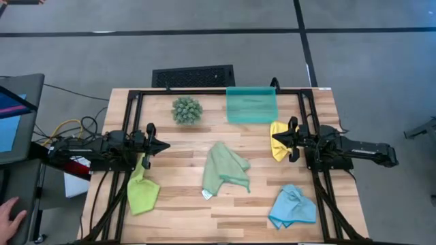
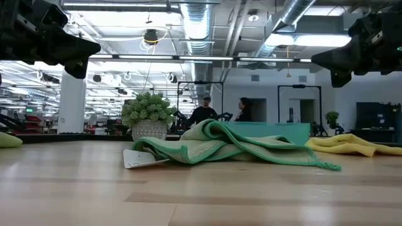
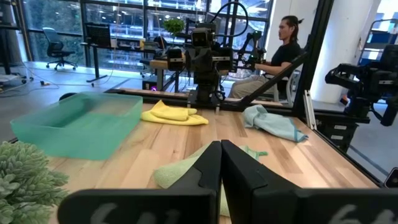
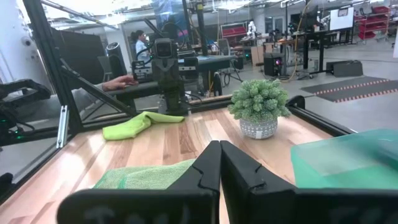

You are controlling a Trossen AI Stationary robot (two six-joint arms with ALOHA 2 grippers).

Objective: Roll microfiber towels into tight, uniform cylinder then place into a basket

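Observation:
Four towels lie crumpled on the wooden table: a sage green one in the middle, a lime green one at the near left, a yellow one at the right under my right gripper, a light blue one at the near right. The teal basket stands at the far edge. My left gripper hovers shut at the left side, pointing level toward the middle. My right gripper hovers shut at the right side, pointing level toward the middle. Neither touches anything.
A spiky green plant ball in a small pot stands left of the basket. A black slotted grille lies beyond the far edge. A black frame runs along the table's far and side edges. A person's hand shows at the near left.

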